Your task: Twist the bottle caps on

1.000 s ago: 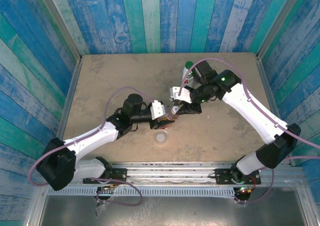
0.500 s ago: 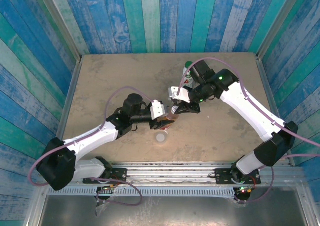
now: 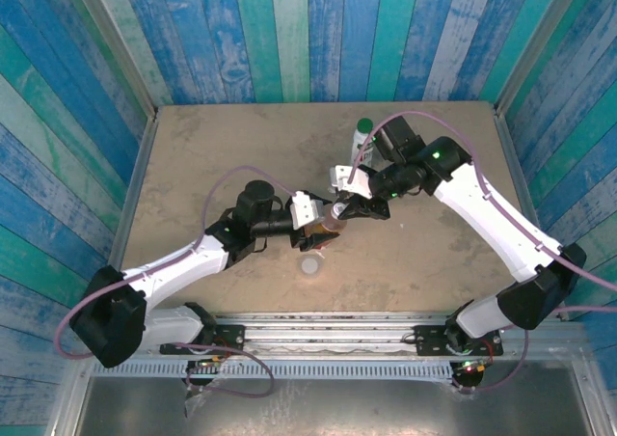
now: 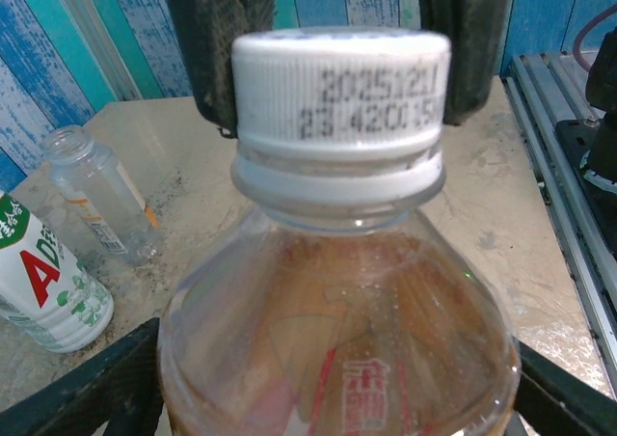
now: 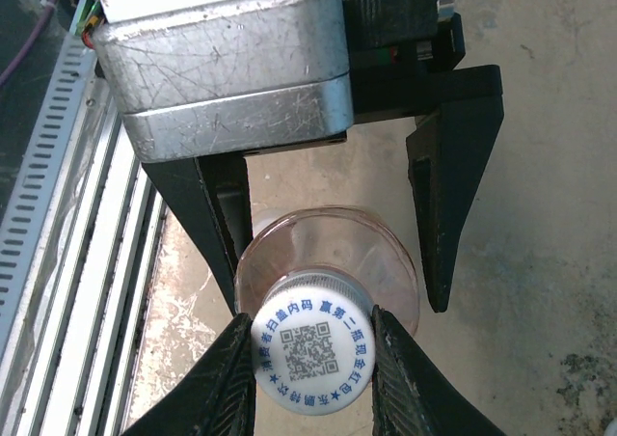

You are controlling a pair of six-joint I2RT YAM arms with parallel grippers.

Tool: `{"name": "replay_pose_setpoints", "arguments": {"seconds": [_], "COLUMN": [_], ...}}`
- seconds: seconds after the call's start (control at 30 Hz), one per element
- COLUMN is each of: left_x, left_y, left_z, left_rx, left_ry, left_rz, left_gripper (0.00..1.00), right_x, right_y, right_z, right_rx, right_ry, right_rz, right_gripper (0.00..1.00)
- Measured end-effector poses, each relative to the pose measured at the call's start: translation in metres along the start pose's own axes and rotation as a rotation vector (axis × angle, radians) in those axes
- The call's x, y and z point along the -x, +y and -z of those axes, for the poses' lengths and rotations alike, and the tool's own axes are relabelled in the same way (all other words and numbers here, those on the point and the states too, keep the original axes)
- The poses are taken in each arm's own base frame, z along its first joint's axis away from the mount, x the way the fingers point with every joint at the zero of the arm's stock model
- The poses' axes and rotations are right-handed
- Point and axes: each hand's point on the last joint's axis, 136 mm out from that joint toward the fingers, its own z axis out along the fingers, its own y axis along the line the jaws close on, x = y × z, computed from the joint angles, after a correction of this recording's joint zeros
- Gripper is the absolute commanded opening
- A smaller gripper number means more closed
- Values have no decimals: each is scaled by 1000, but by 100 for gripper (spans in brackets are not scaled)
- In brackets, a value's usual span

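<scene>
Top view: amber plastic drink bottle [image 3: 329,226] is held above mid-worktop [image 3: 212,147], long axis tilted, cap end up, betw left gripper [image 3: 321,231] & right gripper [image 3: 343,209]. Left wrist: pale grey ribbed plastic cap [image 4: 339,89] on the neck, facing up. Right wrist: right jaws pinch the cap; left jaws spread round bottle body.

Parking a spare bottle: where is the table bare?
The table is bare far left, between the left wall and the left arm, and near right, between the right arm and the front rail. Crowded: the centre, where both arms meet at the amber bottle, and the white bottle behind.
</scene>
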Motion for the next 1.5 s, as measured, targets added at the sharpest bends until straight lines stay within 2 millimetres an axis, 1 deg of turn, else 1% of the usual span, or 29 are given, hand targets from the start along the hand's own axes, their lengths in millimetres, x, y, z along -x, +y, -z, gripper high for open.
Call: {"name": "replay_pose_setpoints", "arguments": {"seconds": [0.1, 0.27, 0.33, 0.4, 0.47, 0.57, 0.63, 0.73, 0.8, 0.83, 0.93, 1.0, 1.03, 1.1, 1.17, 1.23, 1.27, 1.3, 1.33, 1.37, 1.5], "left_x": [0, -6, -6, -5, -4, -5, -5, -6, -7, -8, -12, -14, -15, -18, -19, -19, -19, -19, -19, -19, -21], "left_y": [0, -2, -2, -3, -3, -4, -3, -1, 3, 6, 14, 20, 23, 26, 29, 30, 31, 32, 33, 33, 30], "left_z": [0, 0, 0, 0, 0, 0, 0, 0, 0, 0, 1, 1, 2, 2, 2, 2, 2, 3, 3, 3, 3], "left_rx": [5, 10, 10, 8, 4, 2, 6, 22, 42, 59, 109, 141, 157, 179, 192, 199, 203, 207, 212, 214, 193], "left_ry": [-9, -6, -10, -16, -19, -17, -15, -9, -2, 4, 26, 37, 45, 58, 65, 66, 66, 66, 67, 68, 73], "left_rz": [1, 11, 18, 16, 11, 2, 1, 2, 1, 1, -2, -5, -6, -8, -10, -11, -12, -13, -13, -13, -18], "left_gripper": [76, 76, 70, 60, 53, 48, 46, 46, 46, 46, 45, 45, 45, 45, 45, 46, 46, 46, 47, 47, 48], "right_x": [2, 8, 9, 10, 10, 9, 9, 9, 8, 8, 6, 6, 4, 3, 1, 1, 2, 1, 0, -1, 3], "right_y": [0, 3, 4, 4, 4, 3, 1, -2, -5, -8, -16, -22, -26, -29, -31, -33, -33, -33, -32, -30, -17], "right_z": [1, 6, 7, 9, 9, 9, 10, 9, 9, 8, 4, 3, 3, 2, 1, 1, 1, 2, 3, 5, 20], "right_rx": [-5, -10, -14, -22, -23, -29, -34, -48, -65, -79, -137, -180, -210, -243, -262, -273, -276, -282, -283, -283, -288], "right_ry": [-14, -43, -52, -60, -66, -66, -65, -61, -58, -56, -45, -46, -47, -56, -69, -79, -82, -81, -76, -71, -71], "right_rz": [-2, -6, -3, 0, -2, -20, -45, -113, -173, -216, -388, -528, -627, -795, -931, -990, -991, -981, -933, -888, -555], "right_gripper": [19, 18, 18, 18, 18, 18, 14, 11, 6, 5, 5, 5, 4, 13, 28, 42, 49, 56, 62, 65, 68]}}
